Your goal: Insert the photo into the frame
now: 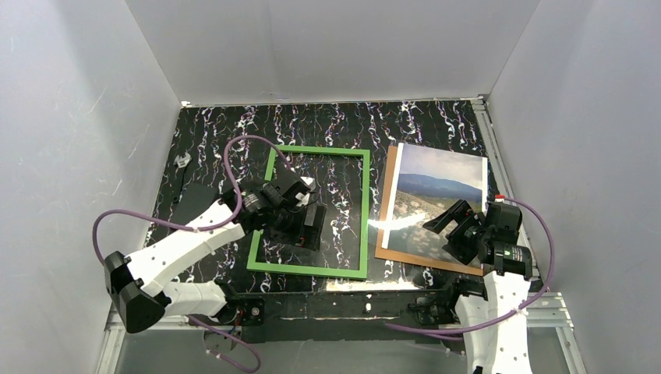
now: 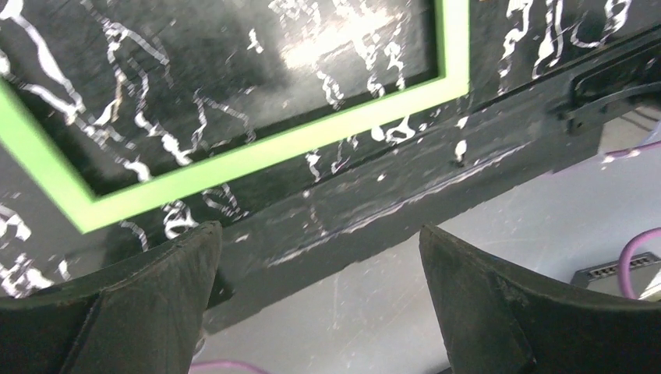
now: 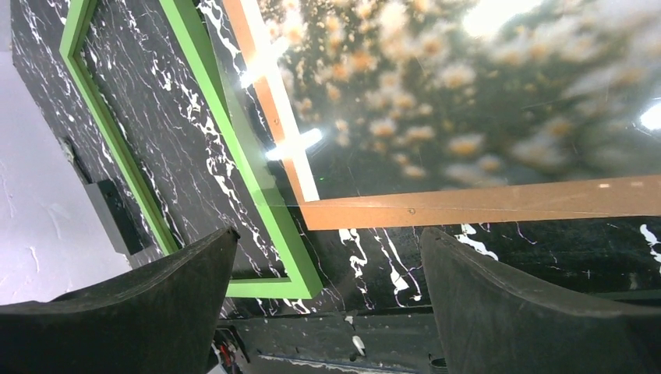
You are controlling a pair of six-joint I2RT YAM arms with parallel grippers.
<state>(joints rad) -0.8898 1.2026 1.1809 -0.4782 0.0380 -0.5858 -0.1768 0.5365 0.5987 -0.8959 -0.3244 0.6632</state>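
On the dark marbled table (image 1: 210, 140), seen from above, the frame (image 1: 365, 210) lies flat at centre, an empty green rectangle with the tabletop showing through it. The photo (image 1: 436, 204) lies picture side up at its 3 o'clock, just beside it and resting on a brown backing board (image 1: 383, 210) that shows along the print's 9 and 6 o'clock edges. Your left gripper (image 1: 300, 222) hangs over the frame's 7 o'clock region with its jaws spread wide and nothing between them. Your right gripper (image 1: 456, 226) hovers over the photo's 5 o'clock corner, equally wide and equally empty. Expect the print to be light, thin and limp: it will likely sag or curl if lifted by one point, and its glossy face, which throws back the lamp glare, may slip under the pads. Because it lies flush on the board, a pinch from directly above probably finds no purchase. You would do better to take an edge or corner, perhaps after sliding it past the board. Whether any edge already overhangs cannot be told.
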